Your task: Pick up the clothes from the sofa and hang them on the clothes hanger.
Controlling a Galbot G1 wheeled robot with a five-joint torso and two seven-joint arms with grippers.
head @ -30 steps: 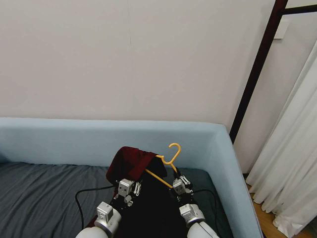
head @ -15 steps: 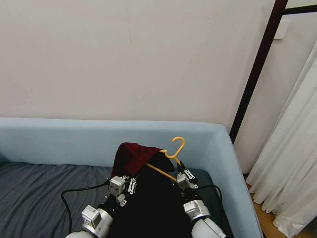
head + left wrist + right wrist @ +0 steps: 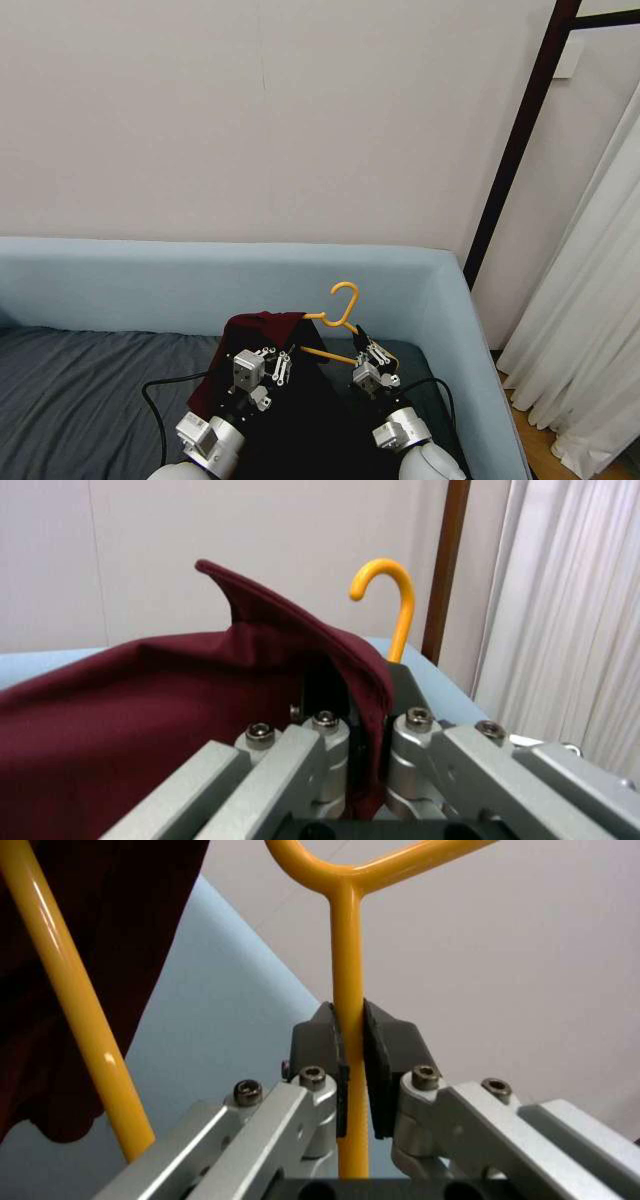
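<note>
Along the left and middle of the head view runs the pale blue sofa (image 3: 150, 275), with its dark seat at lower left. Low in the centre, above that seat, we hold the maroon garment (image 3: 262, 328) up off the cushions. It is draped over the yellow hanger (image 3: 354, 302), whose hook stands upright just right of centre.

Our left gripper (image 3: 270, 362) sits at lower centre, and its wrist view shows it pinching a fold of the garment (image 3: 150, 705). The fabric runs down between the two fingers (image 3: 325, 727), which are pressed together on it. The hook (image 3: 405, 607) rises just beyond.

Just to the right, our right gripper (image 3: 372, 358) is clamped on the hanger. In its wrist view the pads (image 3: 385, 1042) squeeze the thin yellow rod (image 3: 347, 952) below the fork.

We judge the garment light, soft and limp. It will sag and may slide along the smooth rod, so the pinch near its upper edge keeps it from slipping off. The hanger looks stiff and slick. A grip close under the hook should stop it from swinging or twisting.

At upper right a dark pole (image 3: 515, 150) slants up the wall, well apart from both grippers, and we take it for the rack. A white curtain (image 3: 590, 330) hangs at the right edge.
</note>
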